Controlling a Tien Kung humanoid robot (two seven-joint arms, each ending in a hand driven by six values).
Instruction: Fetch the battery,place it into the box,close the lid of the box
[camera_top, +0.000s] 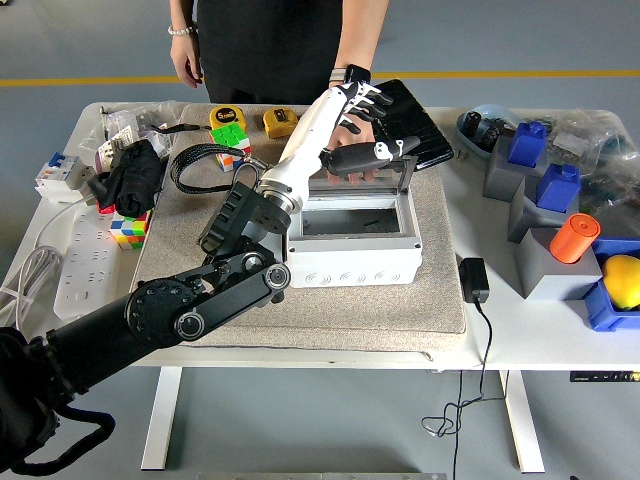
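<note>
The white box (355, 262) stands open on the grey mat (440, 300), its clear lid (400, 172) up at the back. My left hand (368, 125) is raised over the lid's top edge. Its fingers (362, 98) are spread and the black thumb (365, 158) sticks out to the right; it holds nothing. The inside of the box looks grey, and I cannot make out the battery there. A person's hand with a smartwatch (357, 78) reaches down just behind the lid, partly hidden by my hand.
At the back left are Rubik's cubes (230, 145), tape measures (281, 122) and a power strip (85, 262). A black tablet (412, 122) lies behind the box. Blue and grey blocks (545, 190), an orange cylinder (573, 238) and a charger (473, 280) are on the right.
</note>
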